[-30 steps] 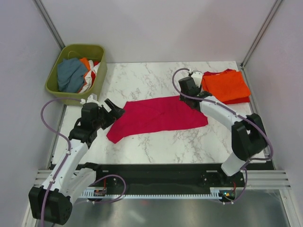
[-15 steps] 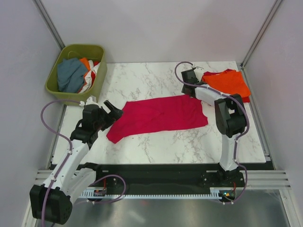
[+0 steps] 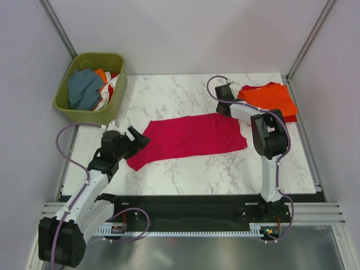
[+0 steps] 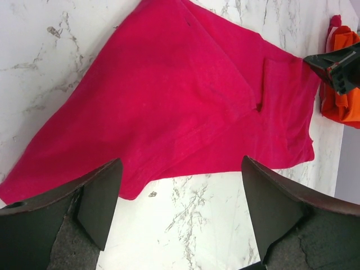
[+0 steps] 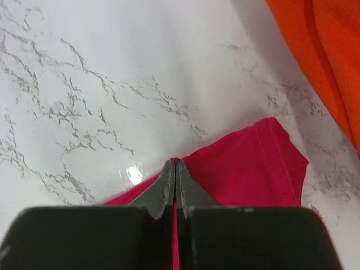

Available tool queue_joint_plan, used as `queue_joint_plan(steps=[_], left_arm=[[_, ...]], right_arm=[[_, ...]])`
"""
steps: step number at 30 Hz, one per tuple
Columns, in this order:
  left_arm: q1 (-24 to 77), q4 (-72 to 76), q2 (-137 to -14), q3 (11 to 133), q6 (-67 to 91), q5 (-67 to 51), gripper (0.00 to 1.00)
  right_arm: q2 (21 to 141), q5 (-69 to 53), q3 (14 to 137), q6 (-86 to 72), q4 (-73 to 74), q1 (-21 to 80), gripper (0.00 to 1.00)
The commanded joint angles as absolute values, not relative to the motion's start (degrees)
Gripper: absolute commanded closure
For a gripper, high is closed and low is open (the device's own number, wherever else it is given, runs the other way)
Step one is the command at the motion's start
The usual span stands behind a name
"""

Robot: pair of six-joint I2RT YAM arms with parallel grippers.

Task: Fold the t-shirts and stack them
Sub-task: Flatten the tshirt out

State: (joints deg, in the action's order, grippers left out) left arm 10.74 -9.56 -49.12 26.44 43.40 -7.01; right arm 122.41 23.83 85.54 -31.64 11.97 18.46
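A magenta-pink t-shirt (image 3: 191,138) lies spread flat across the middle of the marble table (image 3: 185,174). My right gripper (image 3: 224,113) is at the shirt's far right corner. In the right wrist view its jaws (image 5: 175,164) are pressed together with a thin strip of the pink cloth (image 5: 247,169) between them. My left gripper (image 3: 138,138) is open, low over the shirt's near left end. In the left wrist view the pink shirt (image 4: 185,95) fills the frame ahead of the wide-apart fingers (image 4: 101,197), and bare marble lies between them. Folded orange and red t-shirts (image 3: 270,100) lie at the back right.
An olive-green basket (image 3: 84,116) at the back left holds blue, orange and white cloth. The folded orange shirt (image 5: 320,50) lies just right of my right gripper. Grey walls enclose the table on three sides. The arm bases stand along the near edge.
My right gripper has shut on the pink shirt's far right corner after its arm swung back toward it. My left gripper has moved a little nearer and closer to the shirt's left end.
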Motion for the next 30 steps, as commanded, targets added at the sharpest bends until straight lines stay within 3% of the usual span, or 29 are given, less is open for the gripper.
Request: queue_joint_plan(steps=[1, 7, 18, 20, 30], left_arm=[[11.2, -4.6, -49.0, 26.4, 39.4, -8.9, 0.07], [16.5, -2.1, -52.2, 26.4, 35.5, -5.8, 0.06], [32.4, -11.5, -68.7, 42.0, 29.0, 7.4, 0.19], [33.2, -13.0, -72.0, 44.4, 28.5, 8.5, 0.23], [41.0, -19.3, -81.6, 51.3, 24.1, 16.2, 0.24]], right_arm=[[117.3, 22.5, 83.5, -31.9, 8.2, 18.4, 1.00], [103.2, 21.4, 72.3, -30.6, 4.8, 18.5, 1.00], [67.8, 27.0, 37.8, -44.4, -9.0, 18.5, 1.00], [65.0, 27.2, 33.9, -46.0, -10.9, 18.5, 1.00], [56.0, 31.3, 28.3, -48.4, -10.5, 18.4, 1.00]])
